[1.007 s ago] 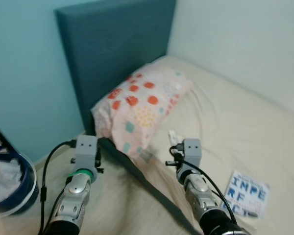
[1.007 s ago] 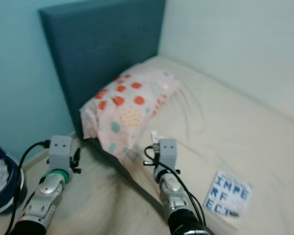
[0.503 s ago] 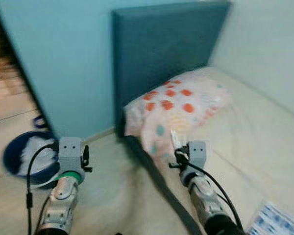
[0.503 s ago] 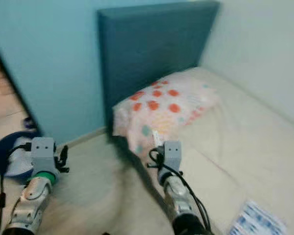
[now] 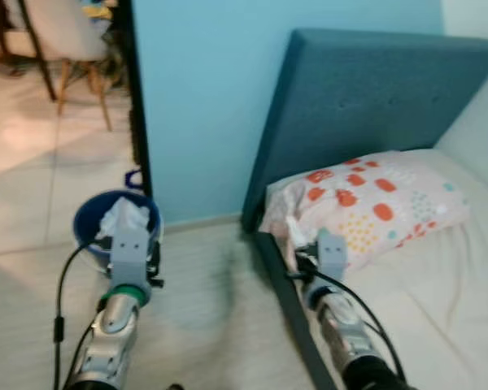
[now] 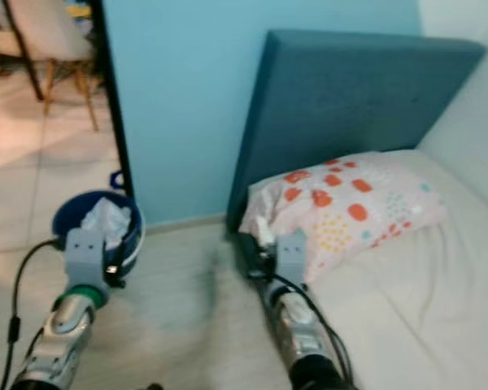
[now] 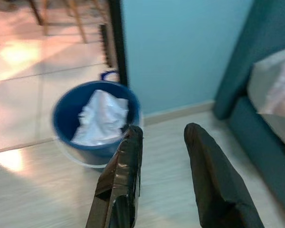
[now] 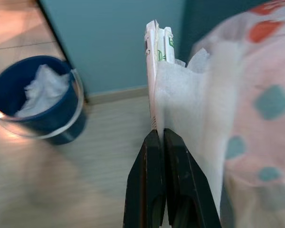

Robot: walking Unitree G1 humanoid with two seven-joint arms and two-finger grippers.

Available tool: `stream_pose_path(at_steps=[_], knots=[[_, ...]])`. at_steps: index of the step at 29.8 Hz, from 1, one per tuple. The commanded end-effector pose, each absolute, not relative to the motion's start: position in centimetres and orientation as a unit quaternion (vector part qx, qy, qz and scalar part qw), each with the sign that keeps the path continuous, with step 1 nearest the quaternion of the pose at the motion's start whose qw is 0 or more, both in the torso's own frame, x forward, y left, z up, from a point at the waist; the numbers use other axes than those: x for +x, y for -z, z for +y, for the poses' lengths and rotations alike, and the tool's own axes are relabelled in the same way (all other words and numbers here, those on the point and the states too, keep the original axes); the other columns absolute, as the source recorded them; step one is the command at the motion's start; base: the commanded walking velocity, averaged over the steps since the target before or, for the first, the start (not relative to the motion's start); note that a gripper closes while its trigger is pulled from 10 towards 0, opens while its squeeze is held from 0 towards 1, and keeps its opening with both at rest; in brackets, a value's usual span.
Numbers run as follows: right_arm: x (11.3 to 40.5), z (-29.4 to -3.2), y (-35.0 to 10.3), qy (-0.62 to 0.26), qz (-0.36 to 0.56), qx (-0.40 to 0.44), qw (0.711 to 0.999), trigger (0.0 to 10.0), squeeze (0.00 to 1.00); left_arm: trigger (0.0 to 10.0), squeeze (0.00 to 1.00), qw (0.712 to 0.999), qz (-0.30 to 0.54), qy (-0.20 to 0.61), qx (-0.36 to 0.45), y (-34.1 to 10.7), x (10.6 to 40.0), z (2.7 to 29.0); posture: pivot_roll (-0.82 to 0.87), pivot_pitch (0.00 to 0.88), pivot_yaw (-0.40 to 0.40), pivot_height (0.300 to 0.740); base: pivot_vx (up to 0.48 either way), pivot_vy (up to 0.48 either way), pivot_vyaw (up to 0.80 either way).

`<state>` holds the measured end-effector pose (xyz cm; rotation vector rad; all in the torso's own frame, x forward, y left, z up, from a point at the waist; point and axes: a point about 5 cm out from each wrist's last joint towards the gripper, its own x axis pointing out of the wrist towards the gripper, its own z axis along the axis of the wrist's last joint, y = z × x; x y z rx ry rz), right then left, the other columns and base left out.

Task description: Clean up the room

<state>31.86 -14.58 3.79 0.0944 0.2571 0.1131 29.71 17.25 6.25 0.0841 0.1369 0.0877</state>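
My right gripper (image 8: 159, 135) is shut on a white wrapper (image 8: 178, 90) with a little green print at its top edge. It holds the wrapper upright over the bed's edge, in front of the dotted pillow (image 5: 366, 203). A blue bin (image 7: 97, 121) with crumpled white paper inside stands on the floor by the blue wall. My left gripper (image 7: 164, 130) is open and holds nothing; it hangs over the floor a short way from the bin. In the left eye view the left gripper (image 5: 132, 244) lines up with the bin (image 5: 114, 221), and the right gripper (image 5: 313, 244) is by the bed frame.
A teal headboard (image 5: 366, 97) rises behind the pillow, and the cream mattress (image 5: 439, 301) runs off to the right. A dark door frame (image 5: 138, 106) edges the blue wall. Past it, on a tiled floor, stand chair legs (image 5: 65, 49). Pale floor lies between bin and bed.
The camera has swung left: the bin and doorway have come into view and the book on the bed has gone out of frame. The right gripper still holds the wrapper.
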Motion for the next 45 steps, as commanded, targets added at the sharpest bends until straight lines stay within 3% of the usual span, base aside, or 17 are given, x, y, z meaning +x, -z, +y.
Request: stream_pose_path(at_steps=[1,24,45], knots=[[31.51,-15.16,-3.26,-0.048,0.14,0.049,0.988,10.0,0.0,10.0,0.0,0.995,0.075,-0.051,0.036,-6.05,29.68,17.15,0.08,0.017,-0.059,0.74,0.0,0.0,0.8],[31.56,-14.63,-3.47,-0.058,0.136,0.05,0.988,10.0,0.0,10.0,0.0,0.996,0.079,-0.037,0.026,-6.0,29.93,16.72,0.06,0.022,-0.063,0.74,0.0,0.0,0.8],[31.53,-14.37,-3.41,-0.047,0.139,0.062,0.987,10.0,0.0,10.0,0.0,0.998,0.06,-0.023,0.016,-6.65,30.15,16.72,0.06,0.028,-0.056,0.74,0.294,0.0,0.0]])
